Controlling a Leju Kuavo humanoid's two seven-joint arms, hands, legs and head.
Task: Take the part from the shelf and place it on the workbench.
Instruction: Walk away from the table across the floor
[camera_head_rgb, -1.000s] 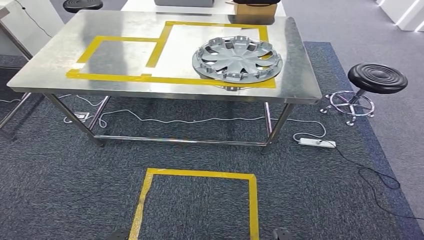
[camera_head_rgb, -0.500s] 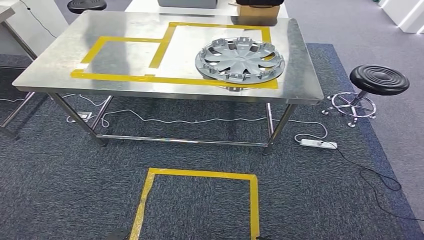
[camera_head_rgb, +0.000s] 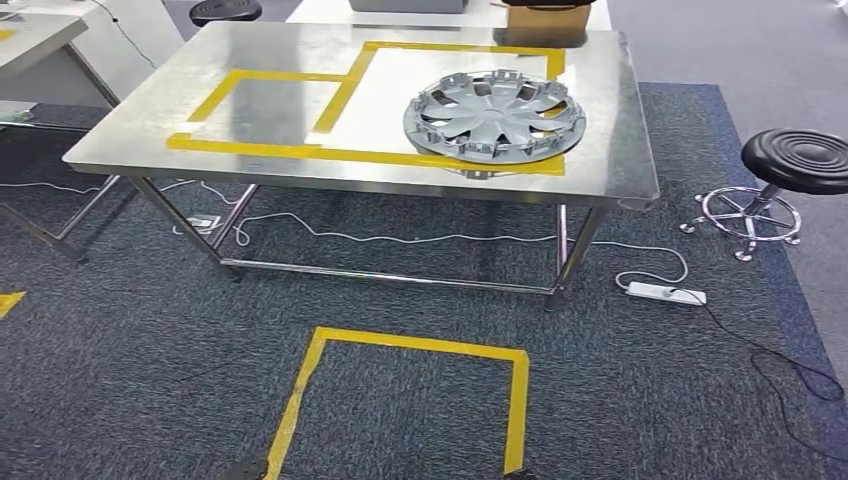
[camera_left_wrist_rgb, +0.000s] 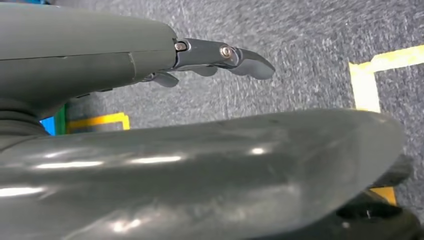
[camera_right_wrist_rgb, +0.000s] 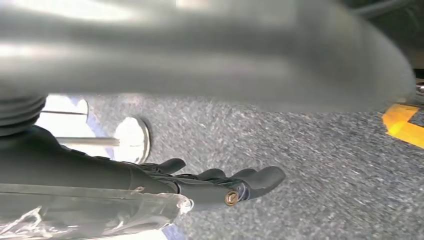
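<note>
Since the earlier head pictures the whole scene has slid to the right and slightly down in frame, table and floor markings together, which indicates camera movement; the part keeps the same place on the table.

The part, a grey wheel cover (camera_head_rgb: 495, 116), lies flat on the steel workbench (camera_head_rgb: 130, 145), toward the bench's right end. It rests inside the larger rectangle of the yellow tape outline (camera_head_rgb: 350, 155), with its near rim over the front strip of tape. The smaller taped rectangle lies to its left on the same top.

Relative to the workbench: a black stool (camera_head_rgb: 797, 160) on a chrome base stands on the carpet off the right end, well apart. A white power strip (camera_head_rgb: 665, 293) lies on the floor near the right front leg, its cable trailing beneath the bench. A cardboard box (camera_head_rgb: 545, 20) sits beyond the far edge. A yellow taped floor square (camera_head_rgb: 415, 345), its near side out of the head view, lies in front of the bench on the grey carpet.

Left hand (camera_left_wrist_rgb: 215, 60): seen in the left wrist view above the carpet, fingers extended and only slightly bent, nothing in its grasp. Right hand (camera_right_wrist_rgb: 220, 182): seen in the right wrist view above the carpet, fingers stretched out and loosely apart, likewise empty.
</note>
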